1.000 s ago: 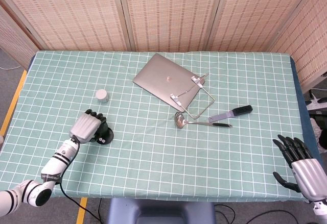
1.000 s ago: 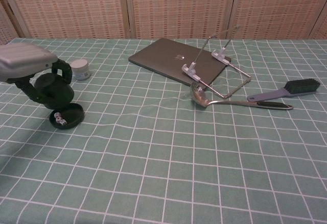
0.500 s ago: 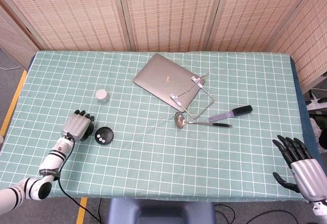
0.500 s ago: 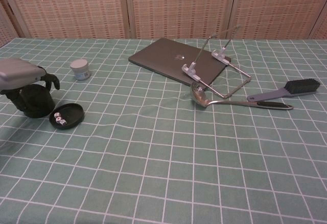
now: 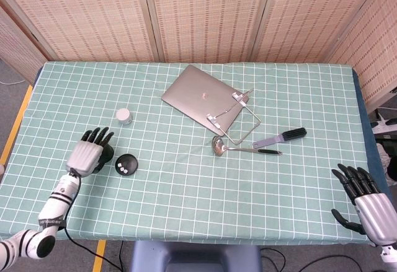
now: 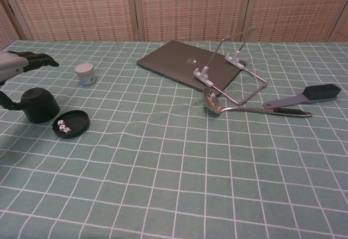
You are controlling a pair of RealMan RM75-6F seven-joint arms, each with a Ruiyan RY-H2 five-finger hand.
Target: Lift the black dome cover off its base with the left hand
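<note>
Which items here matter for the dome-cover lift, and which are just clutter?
Job: black dome cover, set down beside its base, which holds small dice; left hand, fingers spread.

Lying about: laptop, wire stand, ladle, brush, small jar, right hand.

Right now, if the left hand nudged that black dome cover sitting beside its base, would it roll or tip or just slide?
The black dome cover stands rim-down and squat on the tablecloth, so it would probably slide rather than roll. It looks rigid and likely light. The cloth may drag at its rim, so a high push could tip it toward the base.
</note>
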